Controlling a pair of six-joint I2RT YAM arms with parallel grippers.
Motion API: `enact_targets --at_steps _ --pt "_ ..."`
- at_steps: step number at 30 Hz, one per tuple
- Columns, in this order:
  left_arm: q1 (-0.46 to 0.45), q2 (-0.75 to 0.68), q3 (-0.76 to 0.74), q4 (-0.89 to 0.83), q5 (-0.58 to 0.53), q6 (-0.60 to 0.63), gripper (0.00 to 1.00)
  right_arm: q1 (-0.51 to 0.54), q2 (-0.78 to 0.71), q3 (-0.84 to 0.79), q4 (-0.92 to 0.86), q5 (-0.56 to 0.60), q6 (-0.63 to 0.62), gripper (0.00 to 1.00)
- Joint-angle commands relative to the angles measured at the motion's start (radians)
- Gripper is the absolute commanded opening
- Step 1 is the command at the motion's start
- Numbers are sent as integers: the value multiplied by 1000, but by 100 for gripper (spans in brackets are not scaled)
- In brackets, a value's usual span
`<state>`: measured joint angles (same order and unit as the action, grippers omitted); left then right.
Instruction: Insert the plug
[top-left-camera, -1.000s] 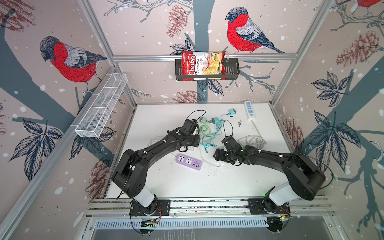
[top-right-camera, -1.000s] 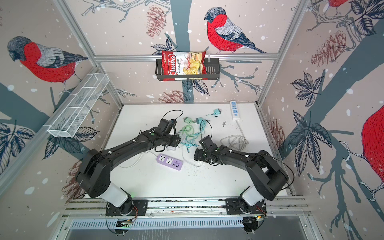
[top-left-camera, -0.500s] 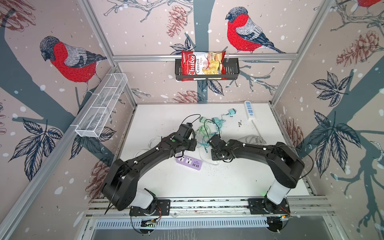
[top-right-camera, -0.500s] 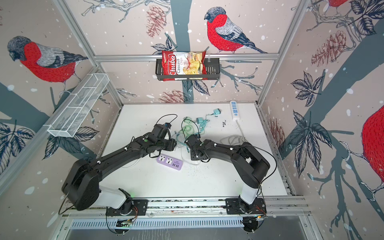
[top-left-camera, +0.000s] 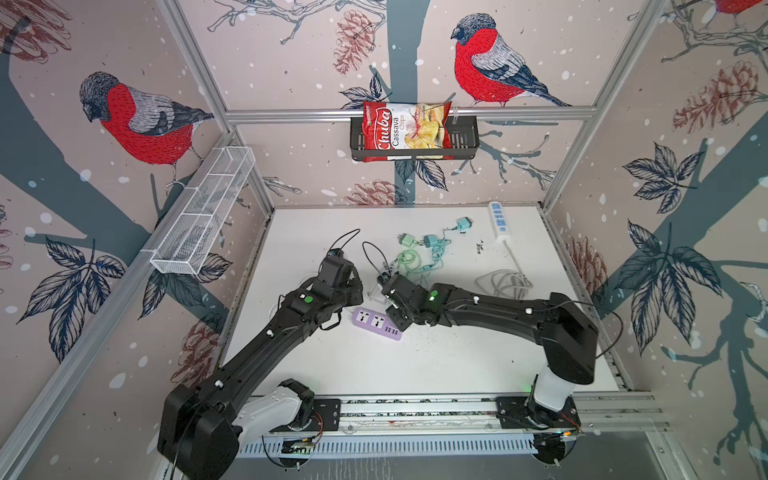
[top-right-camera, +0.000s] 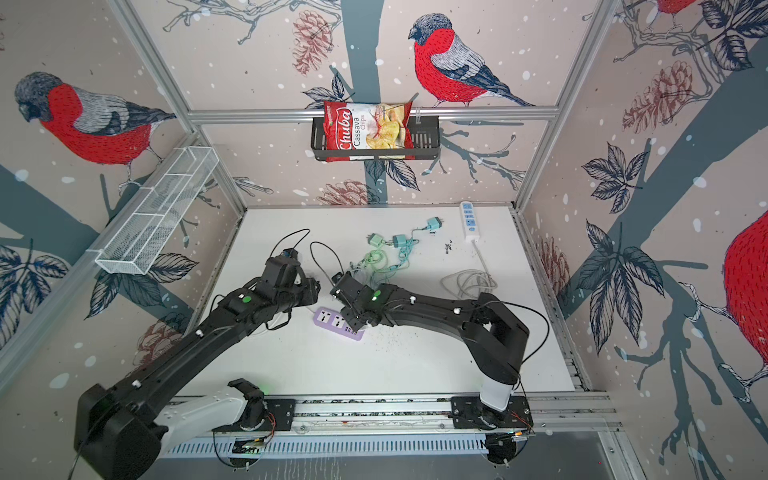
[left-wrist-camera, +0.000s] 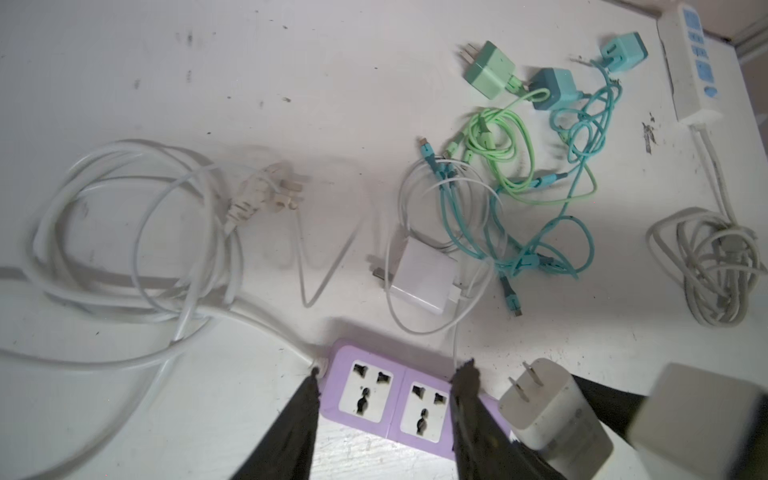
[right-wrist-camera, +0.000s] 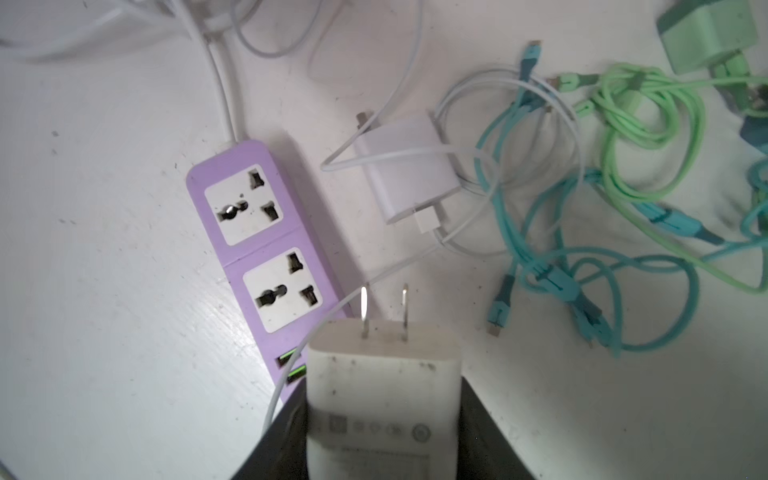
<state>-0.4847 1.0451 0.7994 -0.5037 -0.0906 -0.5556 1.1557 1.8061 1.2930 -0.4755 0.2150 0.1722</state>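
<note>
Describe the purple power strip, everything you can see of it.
The purple power strip is a lilac plastic bar with rounded corners, flat on the white table. It has two empty white universal sockets and, at one end, four USB ports; a white cord leaves the other end. The left gripper, part open, is well above the table, not touching the strip. The right gripper holds a white charger near the USB end, unplugged.

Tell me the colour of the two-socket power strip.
Lilac power strip, white socket faces; clearest in the right wrist view.
</note>
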Motion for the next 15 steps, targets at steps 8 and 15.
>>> enact_targets --at_steps 8,15 --pt "17 -102 -121 47 21 -106 52 62 141 107 -2 -60 -222 30" --pt "17 -106 -163 112 66 -92 52 64 181 148 -8 -83 -264 44"
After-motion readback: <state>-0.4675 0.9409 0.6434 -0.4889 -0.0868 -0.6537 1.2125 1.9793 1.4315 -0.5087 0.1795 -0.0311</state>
